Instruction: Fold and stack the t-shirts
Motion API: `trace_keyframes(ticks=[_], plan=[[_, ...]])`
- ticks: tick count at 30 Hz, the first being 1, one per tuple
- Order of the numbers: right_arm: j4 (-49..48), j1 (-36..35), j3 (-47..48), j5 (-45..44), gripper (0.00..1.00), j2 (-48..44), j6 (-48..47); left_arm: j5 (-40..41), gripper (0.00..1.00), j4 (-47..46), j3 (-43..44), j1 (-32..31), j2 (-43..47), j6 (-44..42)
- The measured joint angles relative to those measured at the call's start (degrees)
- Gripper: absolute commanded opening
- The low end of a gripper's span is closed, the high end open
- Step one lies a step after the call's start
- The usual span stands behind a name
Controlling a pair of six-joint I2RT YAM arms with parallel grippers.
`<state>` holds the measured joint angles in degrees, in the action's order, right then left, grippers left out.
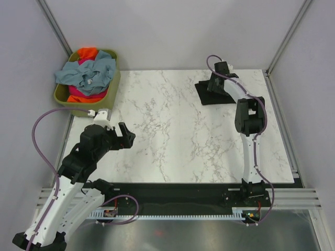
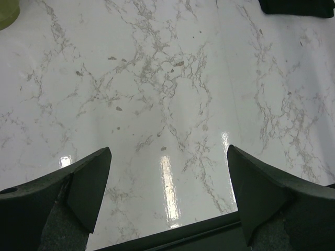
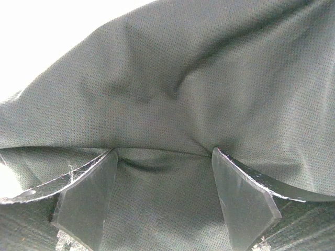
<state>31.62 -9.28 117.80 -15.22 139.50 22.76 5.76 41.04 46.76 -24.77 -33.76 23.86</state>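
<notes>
Closest in, the right gripper (image 3: pixel 164 151) stands with its jaws spread wide, both tips pushed into a plain black knit t-shirt (image 3: pixel 183 78) so that the cloth dimples between them without being pinched. That shirt lies as a small folded bundle at the far right of the white, grey-veined marble table (image 1: pixel 178 141). Well apart, at the near left, the left gripper (image 2: pixel 167 149) hangs fully spread over bare marble, holding nothing. At the far left corner an olive-green plastic basket (image 1: pixel 113 83) holds a crumpled heap: a light grey-blue t-shirt (image 1: pixel 89 73) on top, with an orange t-shirt (image 1: pixel 87 52) and a magenta-pink t-shirt (image 1: pixel 78 95) beneath.
</notes>
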Motion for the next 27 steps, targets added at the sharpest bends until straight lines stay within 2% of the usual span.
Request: trace_keyframes(ticks=[13,18,27], plan=[[1.7,11.4,16.6,3.8,0.86,9.9,-7.0,-0.6,0.99,-0.9,-0.1,0.4,-0.5,-0.1],[1.4,13.2,21.4,3.5,0.90,12.9,-8.1,-1.6,0.99,-0.9,-0.3,0.7,-0.9,-0.4],[-1.3,13.6,22.9,-0.2,0.96,14.3,-8.6,-1.9,0.99,-0.9,-0.3,0.9,-1.7,-0.8]])
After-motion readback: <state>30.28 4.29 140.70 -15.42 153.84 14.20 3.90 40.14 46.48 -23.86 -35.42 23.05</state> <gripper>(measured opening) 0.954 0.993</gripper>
